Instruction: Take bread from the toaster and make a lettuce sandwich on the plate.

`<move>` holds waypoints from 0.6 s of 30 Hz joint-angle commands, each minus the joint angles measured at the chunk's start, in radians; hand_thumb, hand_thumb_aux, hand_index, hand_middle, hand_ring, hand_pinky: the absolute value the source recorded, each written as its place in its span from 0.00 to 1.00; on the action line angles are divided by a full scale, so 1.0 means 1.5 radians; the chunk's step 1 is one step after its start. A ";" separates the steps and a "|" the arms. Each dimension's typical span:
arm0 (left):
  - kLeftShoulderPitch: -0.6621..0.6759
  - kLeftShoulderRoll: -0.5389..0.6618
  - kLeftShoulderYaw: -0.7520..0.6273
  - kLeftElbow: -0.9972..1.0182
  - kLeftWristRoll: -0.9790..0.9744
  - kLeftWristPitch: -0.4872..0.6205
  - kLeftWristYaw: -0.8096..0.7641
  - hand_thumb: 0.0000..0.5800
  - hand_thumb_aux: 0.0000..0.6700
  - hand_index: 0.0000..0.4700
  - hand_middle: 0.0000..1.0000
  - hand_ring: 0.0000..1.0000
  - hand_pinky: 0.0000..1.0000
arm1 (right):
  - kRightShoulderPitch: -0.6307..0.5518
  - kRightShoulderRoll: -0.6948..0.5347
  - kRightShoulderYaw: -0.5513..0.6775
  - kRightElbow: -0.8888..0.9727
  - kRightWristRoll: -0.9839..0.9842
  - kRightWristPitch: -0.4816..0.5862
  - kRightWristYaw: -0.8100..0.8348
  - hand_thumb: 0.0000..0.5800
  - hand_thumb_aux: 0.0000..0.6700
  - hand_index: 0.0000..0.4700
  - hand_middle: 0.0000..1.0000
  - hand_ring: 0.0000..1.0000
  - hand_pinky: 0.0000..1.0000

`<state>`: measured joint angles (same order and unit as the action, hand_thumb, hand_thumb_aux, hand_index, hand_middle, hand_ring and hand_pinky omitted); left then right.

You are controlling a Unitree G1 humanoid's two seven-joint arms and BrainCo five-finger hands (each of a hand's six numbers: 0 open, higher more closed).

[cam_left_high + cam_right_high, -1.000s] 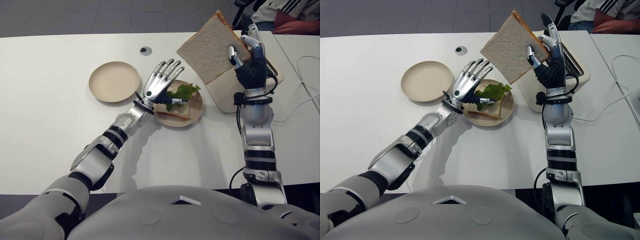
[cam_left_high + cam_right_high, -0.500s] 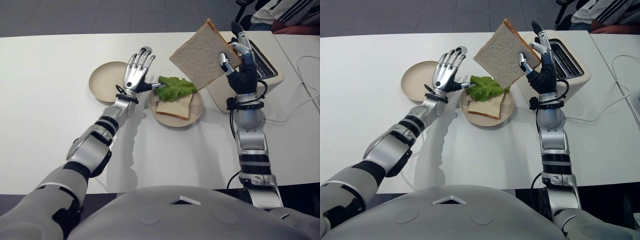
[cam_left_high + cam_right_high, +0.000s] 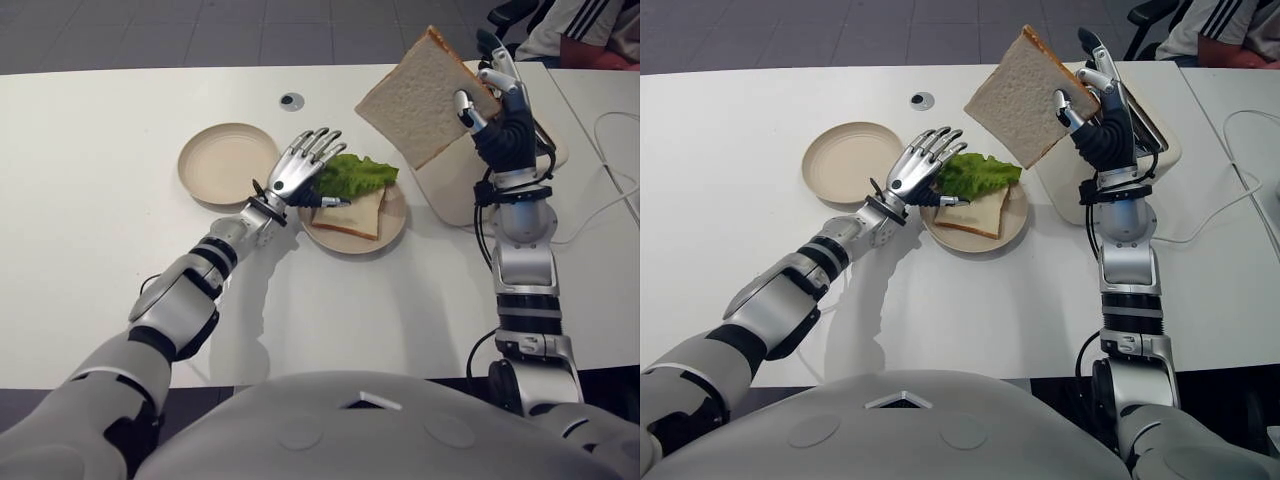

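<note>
White surface (image 3: 90, 200) noted under all items. Left to right:

1. Empty plate (image 3: 228, 163), beige and round, is seen lying flat left of centre. Nothing is on it.
2. Small round disc (image 3: 291, 101) is set into the surface behind the plates, well apart from them.
3. Left robot hand (image 3: 300, 170) is found between the two plates, raised above the surface, palm turned towards the food. Its fingers are spread apart and uncurled; nothing is grasped. The fingertips overlap the left edge of the lettuce as viewed, and the thumb points at the food. Whether there is contact cannot be told.
4. Plate (image 3: 392, 228), beige, is placed just right of the empty plate. A base slice (image 3: 358, 214) of bread lies flat on it. Lettuce (image 3: 358, 172), a green ruffled leaf, is laid over the far edge of the base slice and hangs past it on the far side.
5. Bread (image 3: 415, 100), a second slice, is held in the air above and right of the plate. It is tilted, with the crumb face towards the camera and the brown crust along the top edge.
6. Right robot hand (image 3: 505, 130) is clamped on the right edge of the bread, thumb on the near face, other fingers behind.
7. Toaster (image 3: 445, 195), off-white, stands on the surface behind the bread and the right robot hand and is largely covered by them.
</note>
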<state>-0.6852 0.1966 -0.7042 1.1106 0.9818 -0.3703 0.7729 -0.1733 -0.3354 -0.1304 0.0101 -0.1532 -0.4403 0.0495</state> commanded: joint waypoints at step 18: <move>-0.028 -0.003 0.015 0.015 -0.056 -0.049 0.051 0.80 0.55 0.55 0.00 0.00 0.00 | 0.028 0.033 0.008 -0.031 -0.007 0.006 -0.019 1.00 1.00 1.00 0.00 0.00 0.00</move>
<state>-0.7563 0.1746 -0.6964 1.1722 0.9145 -0.4279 0.8452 -0.1335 -0.2968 -0.1289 -0.0445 -0.1557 -0.4326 0.0268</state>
